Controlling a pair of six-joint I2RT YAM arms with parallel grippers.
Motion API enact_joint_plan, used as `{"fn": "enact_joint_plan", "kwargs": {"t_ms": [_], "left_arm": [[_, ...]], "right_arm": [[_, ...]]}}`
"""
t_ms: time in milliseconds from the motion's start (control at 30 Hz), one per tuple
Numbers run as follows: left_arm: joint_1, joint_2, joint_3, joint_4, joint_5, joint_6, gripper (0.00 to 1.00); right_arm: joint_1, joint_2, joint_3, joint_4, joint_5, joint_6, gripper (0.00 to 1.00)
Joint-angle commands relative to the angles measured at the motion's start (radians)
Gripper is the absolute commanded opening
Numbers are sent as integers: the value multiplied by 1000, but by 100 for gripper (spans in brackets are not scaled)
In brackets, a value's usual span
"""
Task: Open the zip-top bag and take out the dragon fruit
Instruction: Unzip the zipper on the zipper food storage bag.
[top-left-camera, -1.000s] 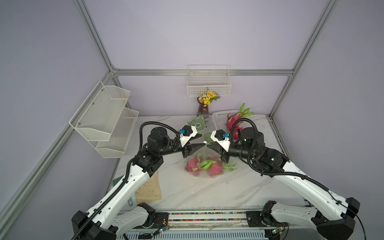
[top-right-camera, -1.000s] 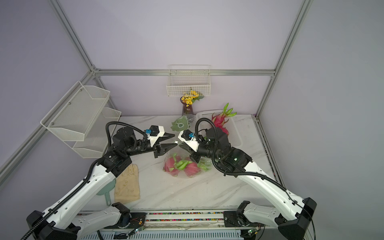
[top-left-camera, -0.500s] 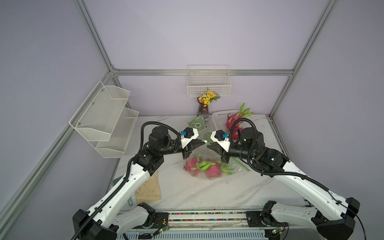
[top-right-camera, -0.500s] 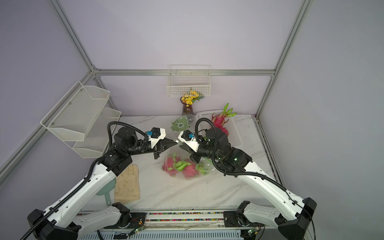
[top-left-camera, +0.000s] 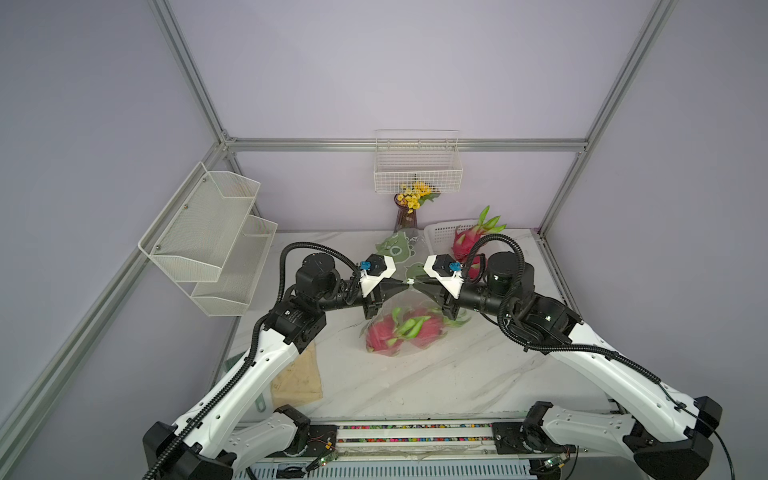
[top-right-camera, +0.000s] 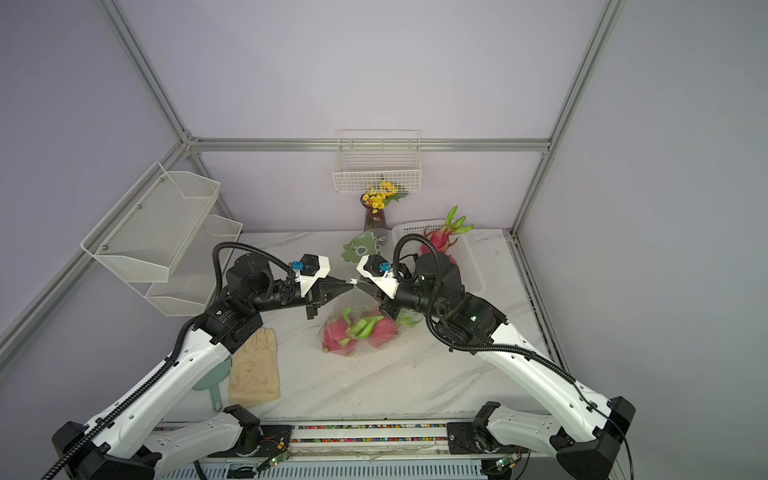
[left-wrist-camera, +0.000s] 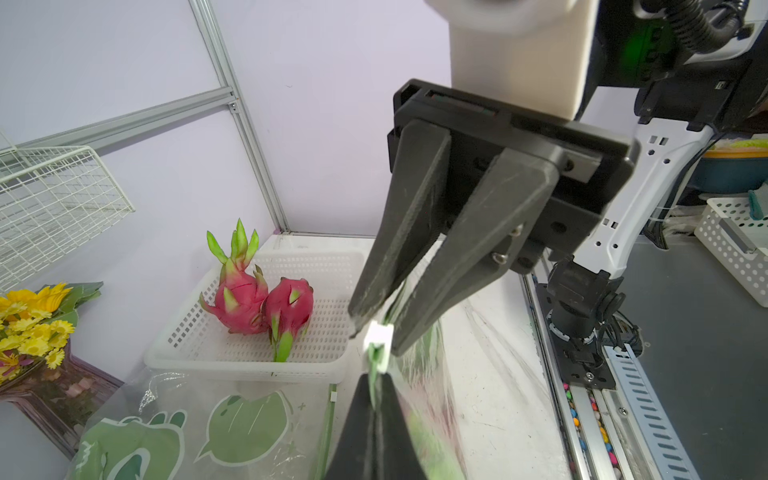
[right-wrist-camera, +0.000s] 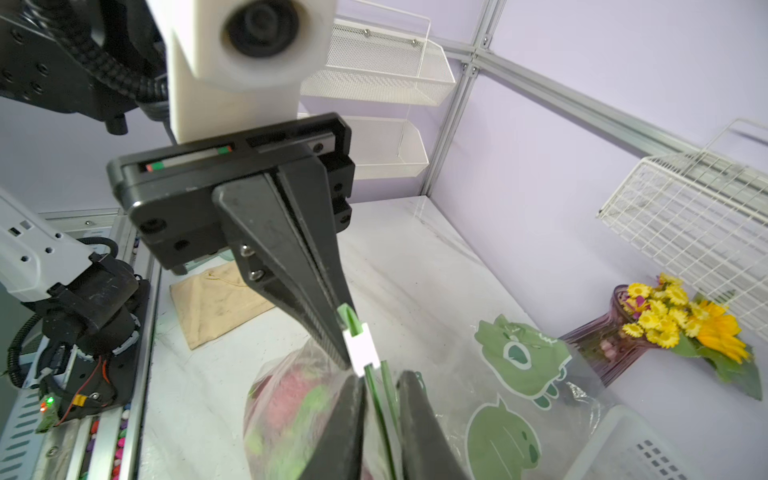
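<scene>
The left hand (left-wrist-camera: 376, 384) is clamped fully shut on the green zip strip of the zip-top bag (top-left-camera: 388, 309), right beside the white slider (left-wrist-camera: 380, 334). The right hand (left-wrist-camera: 374, 332) faces it tip to tip, jaws narrowly parted. The slider sits at its tips, and the two green zip strips run through the gap between its fingers (right-wrist-camera: 345, 411); whether either finger presses on them cannot be told. In both top views the hands meet above the middle of the counter (top-left-camera: 415, 386). The clear bag with its green cartoon print hangs from them, its lower end down at the counter's middle. Two dragon fruit (top-left-camera: 382, 338) lie inside that end, side by side. Two more sit touching in a white perforated basket (left-wrist-camera: 249, 365) at the far right corner. A purple vase (top-left-camera: 404, 218) of yellow flowers stands at the far edge, and a beige cloth (top-right-camera: 254, 365) lies near the front left corner.
</scene>
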Motion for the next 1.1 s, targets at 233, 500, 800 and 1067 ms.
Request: {"fn": "enact_joint_plan", "kwargs": {"t_ms": [233,500,800,1067], "left_arm": [[4,-42,14,36,16,-4,0],[4,-53,3,30,17,15,0],[4,-44,18,20,32,48,0],[5,-24,31,23,54,47,0]], "right_arm": [[2,61,70,50,-69,-44,26],[-62,93,101,2,-271,-5,31],[-164,109,130,-53,-453,13,39],[-166,117,119,-59,-514,-19,38]]}}
